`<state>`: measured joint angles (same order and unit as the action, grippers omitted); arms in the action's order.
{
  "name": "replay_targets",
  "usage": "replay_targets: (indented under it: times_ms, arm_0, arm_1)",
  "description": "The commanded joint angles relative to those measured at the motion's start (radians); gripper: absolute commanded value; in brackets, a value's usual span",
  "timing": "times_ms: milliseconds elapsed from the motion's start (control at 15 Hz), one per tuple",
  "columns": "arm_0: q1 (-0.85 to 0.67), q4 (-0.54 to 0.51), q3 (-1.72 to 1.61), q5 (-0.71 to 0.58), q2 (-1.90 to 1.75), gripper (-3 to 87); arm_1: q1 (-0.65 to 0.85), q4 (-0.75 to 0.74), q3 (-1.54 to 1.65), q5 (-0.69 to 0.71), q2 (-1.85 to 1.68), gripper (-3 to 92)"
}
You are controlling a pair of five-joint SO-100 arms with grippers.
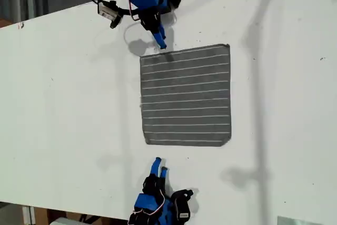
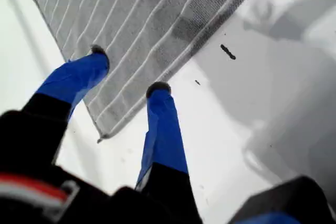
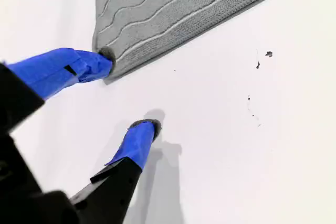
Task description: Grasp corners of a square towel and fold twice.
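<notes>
The towel (image 1: 185, 96) lies flat, unfolded; both your end effectors, first (image 2: 128, 72) and second (image 3: 130, 88), are spread at corners, nothing pinched.

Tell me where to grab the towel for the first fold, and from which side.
Grip a corner. The towel lies flat on the table, so only its rim can be lifted. My second pincer is open at one corner; probably come in low from the bare table, one finger under the tip.

Bright even light, soft shadows, wrist views slightly blurred.
</notes>
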<state>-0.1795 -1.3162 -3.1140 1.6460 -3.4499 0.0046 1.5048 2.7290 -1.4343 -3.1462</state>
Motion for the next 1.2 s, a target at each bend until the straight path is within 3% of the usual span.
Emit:
replay_targets:
  times_ms: [0,200,333,533,733,1133]
  arm_0:
    - [-0.003,0.011,-0.005,0.008,-0.002,23.7]
    - [-0.003,0.012,-0.006,-0.015,-0.008,24.2]
    - [-0.008,0.012,-0.006,-0.023,-0.008,24.4]
    - [-0.015,0.012,-0.006,-0.037,-0.011,24.4]
    - [-0.011,0.014,-0.006,-0.044,-0.012,24.2]
    - [0.003,0.014,-0.008,-0.040,-0.012,23.9]
  arm_1:
    - [0.012,-0.002,-0.443,0.075,0.606,22.6]
    - [-0.230,0.063,-0.818,-0.064,1.195,23.6]
    - [-0.476,0.021,-0.773,-0.279,1.192,28.4]
    - [-0.793,-0.118,-0.703,-0.554,1.210,27.7]
    - [-0.868,-0.399,-0.727,-0.548,1.447,30.2]
    - [-0.816,-0.689,-0.617,-0.431,1.537,36.9]
